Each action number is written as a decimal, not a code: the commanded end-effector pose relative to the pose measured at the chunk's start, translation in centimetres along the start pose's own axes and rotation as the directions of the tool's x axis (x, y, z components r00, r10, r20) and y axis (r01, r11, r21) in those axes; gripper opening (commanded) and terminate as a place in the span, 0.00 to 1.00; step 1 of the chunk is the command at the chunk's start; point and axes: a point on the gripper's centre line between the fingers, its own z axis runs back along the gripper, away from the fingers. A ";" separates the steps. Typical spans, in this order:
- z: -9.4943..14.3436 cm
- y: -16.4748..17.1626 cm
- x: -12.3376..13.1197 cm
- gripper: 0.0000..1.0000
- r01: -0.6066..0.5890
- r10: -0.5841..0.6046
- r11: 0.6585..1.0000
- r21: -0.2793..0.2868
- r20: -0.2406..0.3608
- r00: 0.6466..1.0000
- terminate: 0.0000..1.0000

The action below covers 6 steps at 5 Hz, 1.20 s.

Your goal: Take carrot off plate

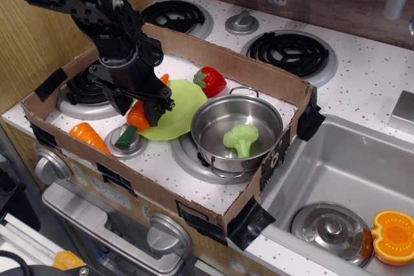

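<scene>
Over the left edge of the plate [180, 111] my gripper [147, 109] sits low on the carrot [137, 117], its black body covering most of the orange shaft. I see the fingers straddling the carrot's middle, but the housing hides the tips, so I cannot tell whether they are clenched on it or merely around it.

The carrot lies slantwise, its thick orange part on the plate's rim and its dark green stem end hanging off over the small silver stove knob beside it. A second, stubbier carrot piece [88, 136] rests apart to the left, near the cardboard wall [129, 182]; that one is not mine to move.

I judge the carrot to be hollow moulded plastic: light, stiff, and glossy enough to slip. It tapers, so a squeeze near the narrow end would tend to push it out of the fingers. I would take it across the thick middle, where the sides run closest to parallel. The plate looks just as light, so it may drag along if the carrot catches on it.
</scene>
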 end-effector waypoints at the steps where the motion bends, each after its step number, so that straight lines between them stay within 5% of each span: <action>1: 0.9 0.4 2.0 0.00 0.004 -0.004 1.000 0.006 0.011 1.000 0.00; 3: 3.8 0.0 3.6 0.00 -0.070 0.069 0.996 -0.063 -0.024 0.997 0.00; 5: 3.9 0.9 5.1 0.00 0.024 -0.024 1.000 -0.019 -0.034 0.999 0.00; 6: 2.7 2.1 5.7 0.00 0.128 -0.128 0.992 -0.004 0.010 0.992 0.00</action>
